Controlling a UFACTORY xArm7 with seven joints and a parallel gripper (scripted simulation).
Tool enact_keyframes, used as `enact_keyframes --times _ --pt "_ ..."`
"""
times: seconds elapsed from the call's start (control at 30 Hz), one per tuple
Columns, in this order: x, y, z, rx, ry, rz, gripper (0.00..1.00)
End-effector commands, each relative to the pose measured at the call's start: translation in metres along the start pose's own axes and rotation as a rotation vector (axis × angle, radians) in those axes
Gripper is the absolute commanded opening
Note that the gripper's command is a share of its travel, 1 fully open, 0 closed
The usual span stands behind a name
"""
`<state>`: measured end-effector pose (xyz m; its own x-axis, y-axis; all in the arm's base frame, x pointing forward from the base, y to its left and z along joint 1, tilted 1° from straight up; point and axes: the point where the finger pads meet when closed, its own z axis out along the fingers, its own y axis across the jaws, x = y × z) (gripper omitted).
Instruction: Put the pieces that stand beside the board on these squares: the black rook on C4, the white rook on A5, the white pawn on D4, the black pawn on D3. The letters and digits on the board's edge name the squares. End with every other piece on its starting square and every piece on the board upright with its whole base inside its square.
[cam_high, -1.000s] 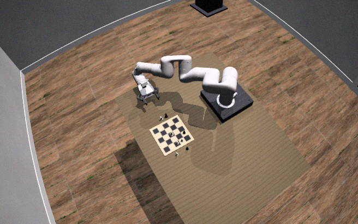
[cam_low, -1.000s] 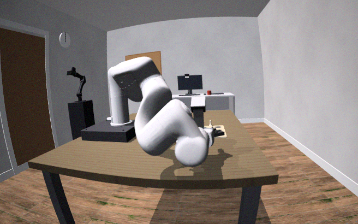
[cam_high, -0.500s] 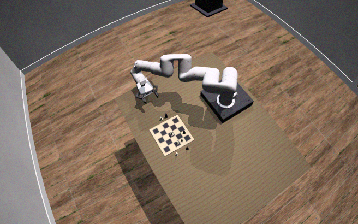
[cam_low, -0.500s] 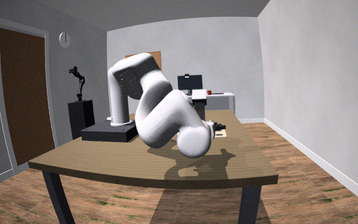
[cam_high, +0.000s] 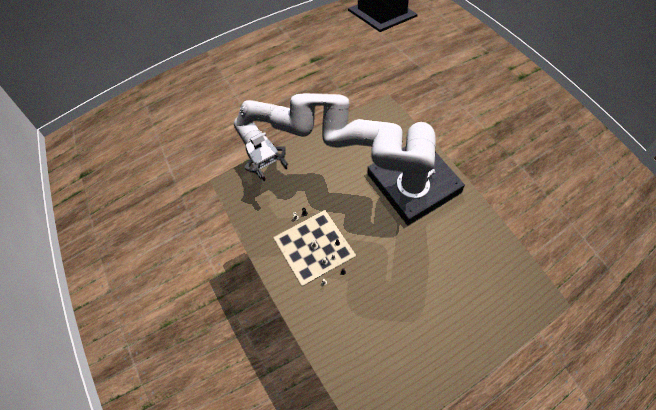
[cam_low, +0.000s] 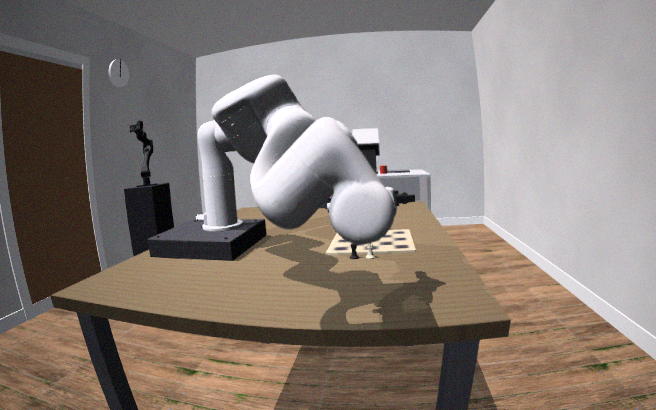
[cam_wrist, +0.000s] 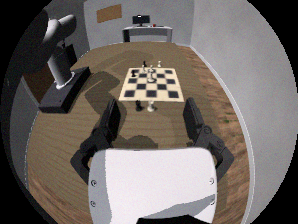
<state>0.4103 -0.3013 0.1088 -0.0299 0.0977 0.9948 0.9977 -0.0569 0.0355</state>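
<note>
The chessboard (cam_high: 295, 262) (cam_low: 402, 245) (cam_wrist: 170, 94) lies near the table's long edge, on the side away from my base. Two pieces stand off its edge nearest the gripper: a white piece (cam_high: 295, 216) (cam_low: 369, 251) (cam_wrist: 152, 107) and a black piece (cam_high: 303, 212) (cam_low: 354, 251) (cam_wrist: 139, 106). Off the opposite edge stand another black piece (cam_high: 343, 271) and another white piece (cam_high: 323, 282). They are too small to tell rook from pawn. Four pieces stand on the board, among them a small black one (cam_high: 337, 242). My gripper (cam_high: 272, 170) (cam_wrist: 151, 106) is open and empty, in the air well short of the board, facing it. In the exterior view the arm hides it.
The robot's dark base (cam_high: 442, 192) (cam_low: 200, 245) stands on the table (cam_high: 450, 300) beside the board. The arm arches over the table's near end. A black pedestal (cam_low: 147, 210) with a small arm stands on the floor beyond the table.
</note>
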Motion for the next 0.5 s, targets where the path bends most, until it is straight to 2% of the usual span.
enact_keyframes --times 0.0,0.2,0.47 --pt "0.0086 -0.0007 -0.0002 -0.023 -0.016 0.000 1.00" --pt "0.0072 -0.0002 -0.0002 -0.006 -0.005 0.000 1.00" --pt "0.0048 0.0011 0.0024 -0.035 -0.036 0.041 1.00"
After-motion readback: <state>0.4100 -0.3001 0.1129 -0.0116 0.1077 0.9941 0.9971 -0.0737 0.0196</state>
